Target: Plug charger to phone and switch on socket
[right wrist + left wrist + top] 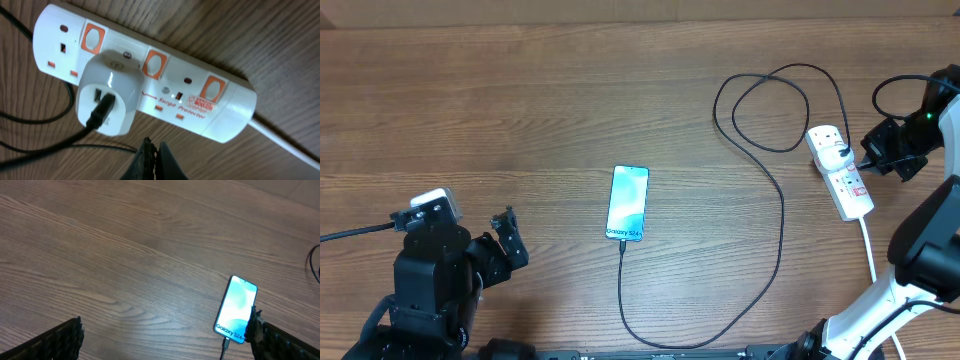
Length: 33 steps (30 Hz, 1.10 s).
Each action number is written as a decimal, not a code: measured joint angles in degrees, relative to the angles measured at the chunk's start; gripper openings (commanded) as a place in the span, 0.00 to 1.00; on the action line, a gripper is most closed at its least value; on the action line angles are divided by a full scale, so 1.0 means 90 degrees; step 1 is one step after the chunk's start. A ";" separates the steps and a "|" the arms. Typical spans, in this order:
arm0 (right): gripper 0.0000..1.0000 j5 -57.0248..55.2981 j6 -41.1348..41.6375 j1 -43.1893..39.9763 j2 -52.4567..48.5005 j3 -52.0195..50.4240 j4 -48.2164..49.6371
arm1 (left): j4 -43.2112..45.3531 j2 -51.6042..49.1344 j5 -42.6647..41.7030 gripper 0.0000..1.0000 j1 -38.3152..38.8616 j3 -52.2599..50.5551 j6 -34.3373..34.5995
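Hovering just right of the socket (150,75), my right pincer (152,155) is clenched on nothing, its tips pointing at the charger (107,102) adapter seated there. That arm reaches in from the right edge. My left pincer (165,330) sits released at the near left above the tabletop (520,100), with the phone (627,203) to its right.

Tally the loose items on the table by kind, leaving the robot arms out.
Phone: 1
Power strip: 1
Charger (black cable with white adapter): 1
Total: 3
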<state>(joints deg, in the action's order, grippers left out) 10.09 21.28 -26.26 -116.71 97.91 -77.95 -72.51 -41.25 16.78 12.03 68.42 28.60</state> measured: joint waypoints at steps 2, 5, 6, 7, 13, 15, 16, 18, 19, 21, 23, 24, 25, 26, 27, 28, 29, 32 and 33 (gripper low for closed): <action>0.04 0.0002 -0.0017 -0.0002 -0.0087 0.0002 0.0063 | -0.0024 0.0000 0.0000 0.99 0.0000 0.0000 0.0000; 0.04 0.0005 -0.0032 0.0000 -0.0211 0.0002 0.0151 | -0.0024 0.0000 0.0000 1.00 0.0000 0.0000 0.0000; 0.04 0.0005 -0.0034 0.0000 -0.0236 0.0002 0.0187 | -0.0024 0.0000 0.0000 1.00 0.0000 0.0000 0.0000; 0.04 0.0007 -0.0036 0.0000 -0.0282 0.0002 0.0240 | -0.0024 0.0000 0.0000 1.00 0.0000 0.0000 0.0000; 0.04 0.0027 -0.0036 0.0000 -0.0352 0.0002 0.0369 | -0.0024 0.0000 0.0000 1.00 0.0000 0.0000 0.0000; 0.04 0.0024 -0.0034 0.0000 -0.0352 0.0002 0.0381 | -0.0024 0.0000 0.0000 1.00 0.0000 0.0000 0.0000; 0.04 0.0024 -0.0034 0.0000 -0.0364 0.0005 0.0384 | -0.0024 0.0000 0.0000 1.00 0.0000 0.0000 0.0000; 0.04 0.0024 -0.0036 0.0000 -0.0410 0.0010 0.0432 | -0.0024 0.0000 0.0000 1.00 0.0000 0.0000 0.0000; 0.04 0.0024 -0.0036 0.0000 -0.0440 0.0015 0.0454 | -0.0024 0.0000 0.0000 1.00 0.0000 0.0000 0.0000; 0.04 0.0024 -0.0034 0.0000 -0.0508 0.0019 0.0505 | -0.0024 0.0000 0.0000 1.00 0.0000 0.0000 0.0000; 0.04 0.0027 -0.0036 0.0000 -0.0580 0.0027 0.0551 | -0.0024 0.0000 0.0000 1.00 0.0000 0.0000 0.0000; 0.04 0.0034 -0.0041 0.0000 -0.0627 0.0027 0.0583 | -0.0024 0.0000 0.0000 1.00 0.0000 0.0000 0.0000; 0.04 0.0044 -0.0036 0.0000 -0.0663 0.0027 0.0602 | -0.0024 0.0000 0.0000 0.99 0.0000 0.0000 0.0000; 0.04 0.0046 -0.0039 0.0000 -0.0690 0.0027 0.0614 | -0.0024 0.0000 0.0000 1.00 0.0000 0.0000 0.0000; 0.04 0.0051 -0.0039 -0.0002 -0.0714 0.0027 0.0648 | -0.0024 0.0000 0.0000 1.00 0.0000 0.0000 0.0000; 0.04 0.0053 -0.0039 -0.0005 -0.0726 0.0027 0.0665 | -0.0024 0.0000 0.0000 1.00 0.0000 0.0000 0.0000; 0.04 0.0063 -0.0039 -0.0012 -0.0729 0.0027 0.0675 | -0.0024 0.0000 0.0000 1.00 0.0000 0.0000 0.0000; 0.04 0.0092 -0.0039 -0.0039 -0.0731 0.0027 0.0716 | -0.0024 0.0000 0.0000 1.00 0.0000 0.0000 0.0000; 0.04 0.0109 -0.0039 -0.0041 -0.0731 0.0027 0.0724 | -0.0024 0.0000 0.0002 1.00 0.0000 0.0000 0.0000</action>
<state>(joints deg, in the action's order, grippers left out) 11.07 20.93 -26.63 -123.28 98.15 -71.44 -72.73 -41.25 16.80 12.03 68.42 28.60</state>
